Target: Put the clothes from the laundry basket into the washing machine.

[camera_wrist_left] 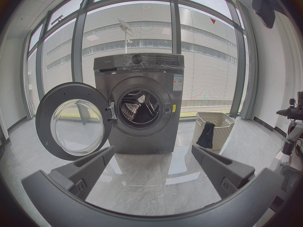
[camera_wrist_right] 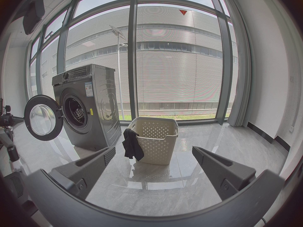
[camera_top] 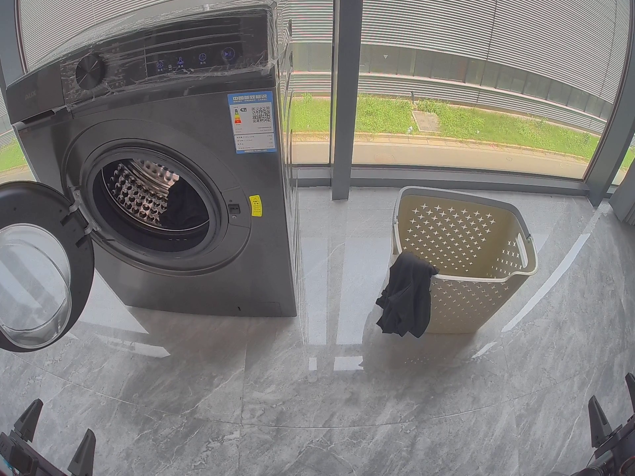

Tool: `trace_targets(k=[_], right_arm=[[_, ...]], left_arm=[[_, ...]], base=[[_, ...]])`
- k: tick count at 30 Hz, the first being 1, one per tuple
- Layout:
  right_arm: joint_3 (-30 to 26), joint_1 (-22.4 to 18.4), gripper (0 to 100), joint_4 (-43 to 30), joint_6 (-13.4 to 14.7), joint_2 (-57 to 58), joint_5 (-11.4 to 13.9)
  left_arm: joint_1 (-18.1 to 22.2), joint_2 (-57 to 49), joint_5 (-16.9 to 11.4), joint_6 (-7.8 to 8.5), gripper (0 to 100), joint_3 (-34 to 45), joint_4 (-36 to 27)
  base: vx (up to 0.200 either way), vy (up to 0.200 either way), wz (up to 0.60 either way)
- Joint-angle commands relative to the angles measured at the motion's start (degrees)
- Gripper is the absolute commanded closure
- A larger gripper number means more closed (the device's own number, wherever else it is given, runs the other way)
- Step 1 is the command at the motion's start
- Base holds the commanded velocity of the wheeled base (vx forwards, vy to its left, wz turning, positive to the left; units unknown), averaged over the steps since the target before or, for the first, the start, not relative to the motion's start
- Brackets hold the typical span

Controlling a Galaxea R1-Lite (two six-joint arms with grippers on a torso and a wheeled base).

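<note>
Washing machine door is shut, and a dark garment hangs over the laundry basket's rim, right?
Not quite. The washing machine door is swung wide open, not shut, as the head view shows. The dark garment does hang over the laundry basket rim.

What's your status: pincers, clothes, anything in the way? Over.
Open, empty: left pincer, right pincer. Black garment draped over basket rim. Washer door open, dark cloth in drum.

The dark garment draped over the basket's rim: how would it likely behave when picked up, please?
The dark garment hangs in limp folds, so it will probably sag. It looks thin, likely light. Lifting it could snag the laundry basket rim.
</note>
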State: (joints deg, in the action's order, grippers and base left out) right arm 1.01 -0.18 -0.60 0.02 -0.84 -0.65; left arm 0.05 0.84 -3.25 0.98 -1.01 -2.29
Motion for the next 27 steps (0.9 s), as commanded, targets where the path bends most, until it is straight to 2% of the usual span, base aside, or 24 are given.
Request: trace_targets(k=[1,10,27], right_arm=[[-0.57,0.01,0,-0.02,-0.02,0.75,-0.06],[-0.57,0.09,0,-0.02,-0.02,0.75,-0.06],[-0.57,0.09,0,-0.02,-0.02,0.75,-0.06]], left_arm=[[0.04,-0.84,0.0,-0.01,0,1.01,0.01],[0.04,-0.84,0.0,-0.01,0,1.01,0.01],[0.04,-0.84,0.0,-0.01,0,1.01,0.01]], base=[[0.0,0.0,0.0],[0.0,0.0,0.0],[0.0,-0.2,0.0]])
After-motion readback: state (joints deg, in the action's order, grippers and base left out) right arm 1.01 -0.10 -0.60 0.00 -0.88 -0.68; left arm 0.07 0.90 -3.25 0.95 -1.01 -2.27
